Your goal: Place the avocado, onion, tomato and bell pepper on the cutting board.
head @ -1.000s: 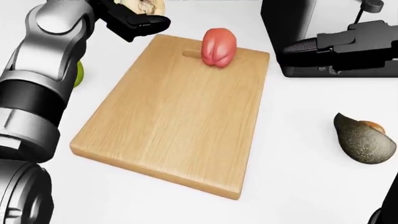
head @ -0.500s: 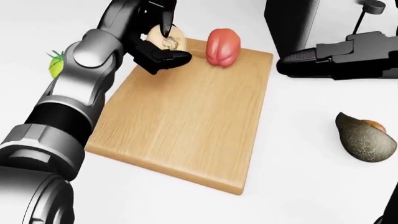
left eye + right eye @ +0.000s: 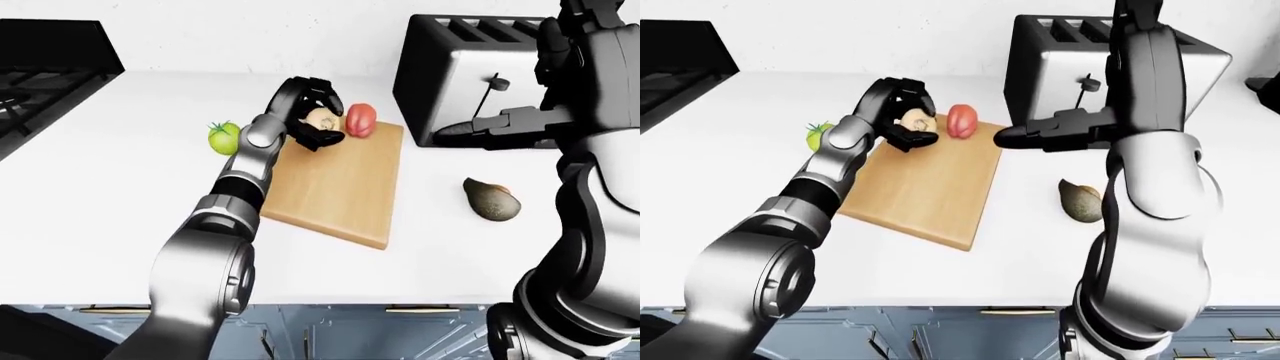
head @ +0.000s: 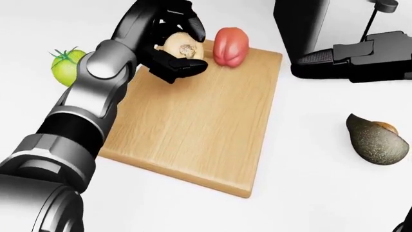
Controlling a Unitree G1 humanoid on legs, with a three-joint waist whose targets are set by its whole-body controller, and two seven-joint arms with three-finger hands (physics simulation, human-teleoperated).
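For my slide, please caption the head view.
Left hand holds onion over cutting board beside bell pepper.

A kitchen. A white counter [image 3: 120, 150] carries a toaster [image 3: 470, 67] and a wooden cutting board [image 3: 340, 184] with vegetables about it, and a black stove [image 3: 45, 67] sits at the left-eye view's left edge. Grey-blue cabinet fronts [image 3: 340, 334] with handles run below the counter.

Tan cutting board [image 4: 193, 125], red bell pepper [image 4: 230, 46], green tomato [image 4: 66, 66], seemingly speckled dark avocado [image 4: 376, 141].
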